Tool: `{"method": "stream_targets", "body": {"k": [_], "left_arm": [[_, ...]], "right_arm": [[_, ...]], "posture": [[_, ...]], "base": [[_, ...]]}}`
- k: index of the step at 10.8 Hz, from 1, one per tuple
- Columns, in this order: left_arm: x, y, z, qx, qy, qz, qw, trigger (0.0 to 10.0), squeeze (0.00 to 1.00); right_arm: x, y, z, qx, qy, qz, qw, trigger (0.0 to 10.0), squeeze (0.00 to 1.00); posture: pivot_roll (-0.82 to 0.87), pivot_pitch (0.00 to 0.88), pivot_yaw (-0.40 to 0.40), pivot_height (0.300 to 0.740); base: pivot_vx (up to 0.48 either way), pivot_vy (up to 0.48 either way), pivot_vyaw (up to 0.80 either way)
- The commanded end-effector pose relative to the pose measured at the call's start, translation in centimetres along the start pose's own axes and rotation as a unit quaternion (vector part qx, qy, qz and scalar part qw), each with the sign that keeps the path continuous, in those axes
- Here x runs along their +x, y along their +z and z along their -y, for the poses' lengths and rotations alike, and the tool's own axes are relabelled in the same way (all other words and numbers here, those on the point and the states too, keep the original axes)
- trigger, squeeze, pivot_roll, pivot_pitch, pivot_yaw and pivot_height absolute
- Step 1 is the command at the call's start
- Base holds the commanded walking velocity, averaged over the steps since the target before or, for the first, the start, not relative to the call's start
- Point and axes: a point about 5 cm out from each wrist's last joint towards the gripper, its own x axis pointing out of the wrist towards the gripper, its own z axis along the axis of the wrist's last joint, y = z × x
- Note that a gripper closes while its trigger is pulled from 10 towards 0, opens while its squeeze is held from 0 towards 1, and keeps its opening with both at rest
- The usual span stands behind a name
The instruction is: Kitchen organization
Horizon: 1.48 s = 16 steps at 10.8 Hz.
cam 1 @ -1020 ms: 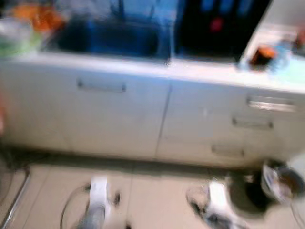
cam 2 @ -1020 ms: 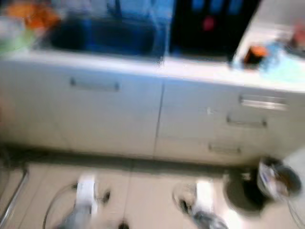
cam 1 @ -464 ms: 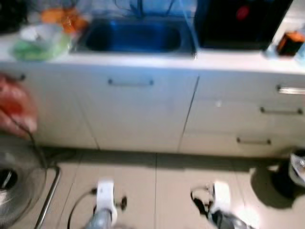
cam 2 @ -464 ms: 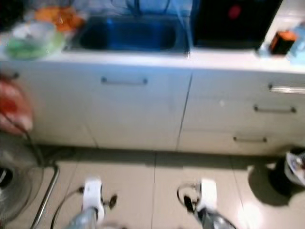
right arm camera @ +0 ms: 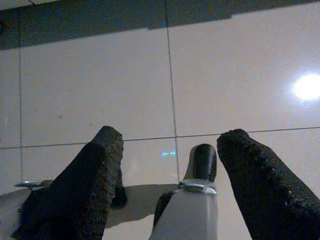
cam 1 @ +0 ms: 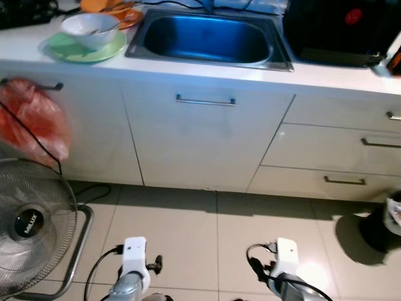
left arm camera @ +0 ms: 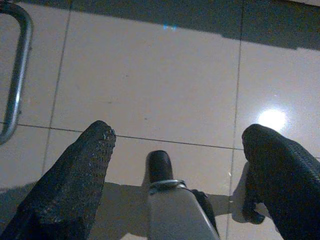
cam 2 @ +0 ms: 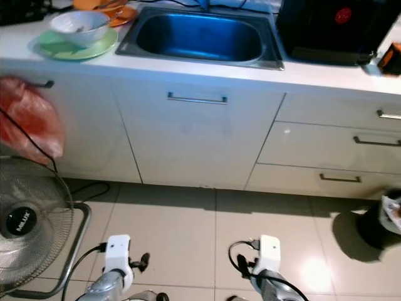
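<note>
A steel sink (cam 1: 210, 39) is set in the white counter (cam 1: 188, 69) ahead of me. Left of it a white bowl (cam 1: 91, 28) rests on a green plate (cam 1: 88, 49), with orange dishes (cam 1: 109, 7) behind. A black appliance (cam 1: 341, 31) stands right of the sink. Both arms hang low over the tiled floor, the left arm (cam 1: 133, 266) and the right arm (cam 1: 285, 263). My left gripper (left arm camera: 180, 135) is open and holds nothing. My right gripper (right arm camera: 174, 137) is open too, with only floor tile between its fingers.
White cabinet door with a bar handle (cam 1: 205, 100) sits below the sink, drawers (cam 1: 338, 147) to its right. A red plastic bag (cam 1: 31, 128) hangs from a handle at the left. A floor fan (cam 1: 28, 226) stands at the left, a black bin (cam 1: 382, 226) at the right.
The camera has swung left and the blur has cleared: the sink is now central, and the fan and red bag have come into view. Both arms still hang low.
</note>
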Motion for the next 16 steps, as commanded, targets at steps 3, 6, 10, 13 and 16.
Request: {"method": "stream_targets", "body": {"k": [3, 6, 10, 13, 16], "left_arm": [[-0.05, -0.43, 0.16, -0.005, 0.0, -0.012, 1.0, 10.0, 0.0], [-0.05, -0.44, 0.1, -0.004, 0.001, -0.013, 1.0, 10.0, 0.0], [-0.03, -0.36, 0.15, -0.004, -0.001, -0.013, 1.0, 10.0, 0.0], [0.02, -0.16, 0.29, -0.005, -0.003, -0.009, 1.0, 10.0, 0.0], [0.03, -0.09, 0.28, -0.006, -0.003, -0.008, 1.0, 10.0, 0.0]], "right_arm": [[-0.16, -0.06, 0.61, 0.001, -0.007, -0.002, 1.0, 10.0, 0.0], [-0.14, -0.04, 0.53, 0.0, -0.005, -0.001, 1.0, 10.0, 0.0], [-0.11, -0.04, 0.43, -0.001, -0.003, -0.001, 1.0, 10.0, 0.0], [-0.11, -0.05, 0.41, -0.003, -0.003, -0.001, 1.0, 10.0, 0.0], [-0.1, -0.04, 0.38, -0.003, -0.002, -0.001, 1.0, 10.0, 0.0]], "posture": [[0.01, 0.103, -0.037, 0.74], [0.01, 0.104, -0.036, 0.74], [0.01, 0.102, -0.034, 0.74], [0.01, 0.102, -0.037, 0.74], [0.01, 0.101, -0.037, 0.74]], "base": [[0.13, 0.0, 0.0], [0.416, 0.0, 0.0], [0.411, 0.187, 0.0], [0.41, 0.249, 0.0], [0.411, 0.249, 0.0]]}}
